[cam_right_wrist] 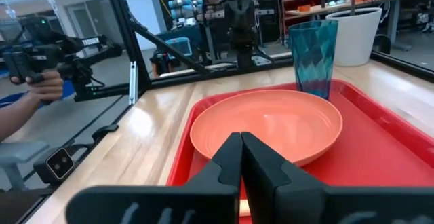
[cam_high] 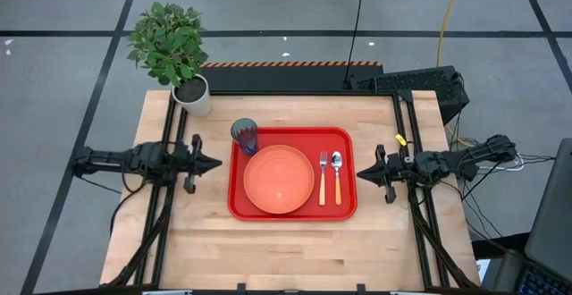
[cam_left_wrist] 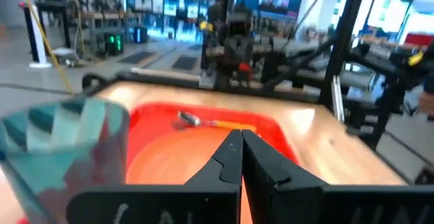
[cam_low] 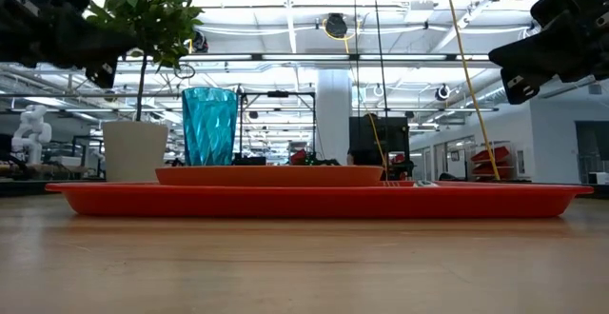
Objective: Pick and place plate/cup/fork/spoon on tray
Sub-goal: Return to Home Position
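While both arms hang above the table (cam_high: 286, 250), one at each side, the red tray (cam_high: 239, 207) lies flat in the middle of the wood with all the things on it. The orange plate (cam_high: 278, 180) sits on the tray's left part. The blue cup (cam_high: 245, 135) stands upright in the tray corner nearest the plant, just beside the plate's rim. The fork (cam_high: 323, 177) and the spoon (cam_high: 337, 174) lie side by side on the tray's right part (fork nearer the plate, spoon nearer the right rim). Their metal ends point toward the plant's end of the table.

The left gripper (cam_high: 214, 163) is just off the tray's left edge and points at it. Its two fingers are pressed together with nothing between them. The right gripper (cam_high: 361, 175) is just off the tray's right edge and points back the other way. Its fingers are pressed together too and hold nothing.

A green plant (cam_high: 166, 36) in a white pot (cam_high: 193, 94) stands at a table corner on the left side.
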`<control>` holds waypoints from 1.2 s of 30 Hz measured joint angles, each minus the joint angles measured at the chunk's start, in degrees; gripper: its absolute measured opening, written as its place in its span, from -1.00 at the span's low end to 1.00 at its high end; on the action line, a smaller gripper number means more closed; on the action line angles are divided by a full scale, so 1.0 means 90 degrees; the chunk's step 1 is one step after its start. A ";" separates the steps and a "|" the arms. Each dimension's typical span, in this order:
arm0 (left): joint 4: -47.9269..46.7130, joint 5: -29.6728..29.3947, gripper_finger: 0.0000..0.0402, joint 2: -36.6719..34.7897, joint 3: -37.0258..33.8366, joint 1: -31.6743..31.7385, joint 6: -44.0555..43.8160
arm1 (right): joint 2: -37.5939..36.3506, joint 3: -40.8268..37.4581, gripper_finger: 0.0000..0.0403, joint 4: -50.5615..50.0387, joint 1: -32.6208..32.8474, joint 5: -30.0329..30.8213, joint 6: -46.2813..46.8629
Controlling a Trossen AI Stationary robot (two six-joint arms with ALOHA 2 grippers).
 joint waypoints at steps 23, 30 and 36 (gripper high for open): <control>0.0472 0.0247 -0.99 0.0002 -0.0350 -0.0164 0.0480 | 0.0019 -0.0010 -1.00 0.0687 0.0000 -0.0359 -0.0355; 0.0438 0.0039 -0.99 0.0034 -0.0345 -0.0139 0.0473 | 0.0054 -0.0010 -1.00 0.0006 -0.0004 -0.0062 -0.0455; 0.0433 0.0019 -0.99 0.0035 -0.0345 -0.0139 0.0545 | 0.0235 -0.0010 -1.00 0.0300 -0.0027 -0.0187 -0.0499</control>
